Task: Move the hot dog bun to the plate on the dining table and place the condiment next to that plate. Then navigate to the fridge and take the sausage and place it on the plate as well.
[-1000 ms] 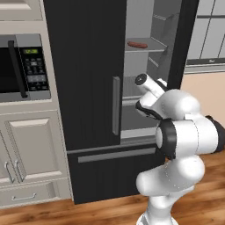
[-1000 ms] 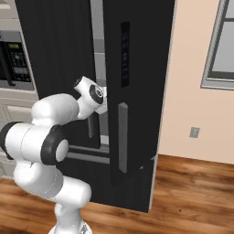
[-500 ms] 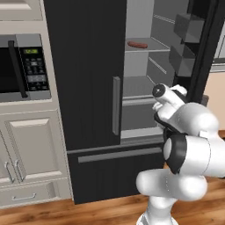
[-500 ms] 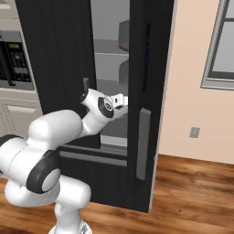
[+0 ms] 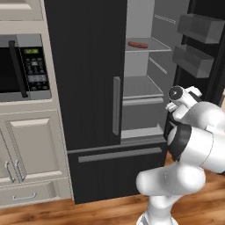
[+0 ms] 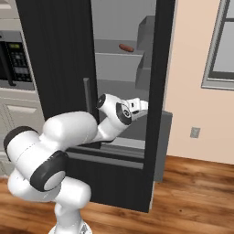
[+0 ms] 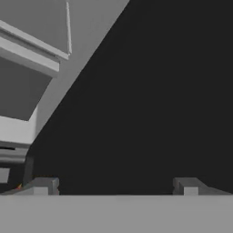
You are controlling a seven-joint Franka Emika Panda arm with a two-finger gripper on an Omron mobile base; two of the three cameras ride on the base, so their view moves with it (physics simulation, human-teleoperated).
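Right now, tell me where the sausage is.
The sausage lies on an upper shelf inside the open fridge, above the arm, right of the closed door's handle in the left base view.

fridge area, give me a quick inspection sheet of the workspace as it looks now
surface: pale grey fridge shelf inside the tall black fridge, right door swung open.
job's things: thin reddish-brown sausage lying on that upper shelf, untouched.
clutter: two grey door bins on the open door; lower shelves look bare.
grippers: two-finger gripper open, holding nothing, close to a black fridge surface, well below the sausage's shelf.
cables: nothing seen.
surroundings: built-in microwave and cream cabinets left of the fridge; wood floor; peach wall with a window and a wall outlet.
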